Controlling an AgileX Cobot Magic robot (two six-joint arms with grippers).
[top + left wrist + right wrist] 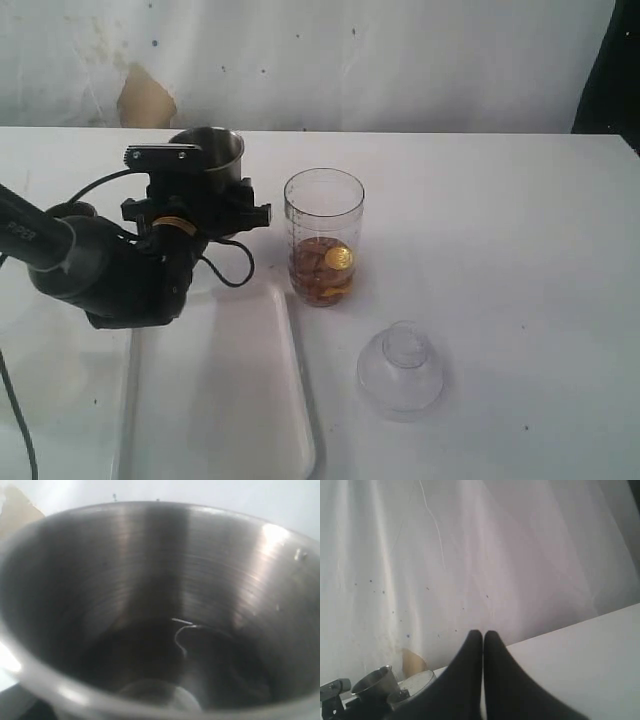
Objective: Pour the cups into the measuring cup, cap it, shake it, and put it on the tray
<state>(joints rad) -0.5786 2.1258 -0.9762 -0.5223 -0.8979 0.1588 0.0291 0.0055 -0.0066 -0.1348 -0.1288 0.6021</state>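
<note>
The steel tumbler (212, 150) stands nearly upright left of the measuring cup (323, 236), with my left gripper (200, 180) shut around its body. In the left wrist view the tumbler's inside (165, 605) fills the frame and looks empty; the fingers are hidden. The measuring cup is uncapped and holds brown pieces and a gold coin-like piece in its lower half. The clear cap (401, 369) lies on the table in front of it. The white tray (215, 400) lies at the front left. My right gripper (483, 636) is shut and empty, off in the air. The wooden cup is not clearly visible.
A dark rounded rim (66, 210) peeks out behind the left arm (110, 270). The right wrist view shows the tumbler (372, 679) and the measuring cup's rim (415, 682) far off. A white cloth backdrop (380, 60) stands behind the table.
</note>
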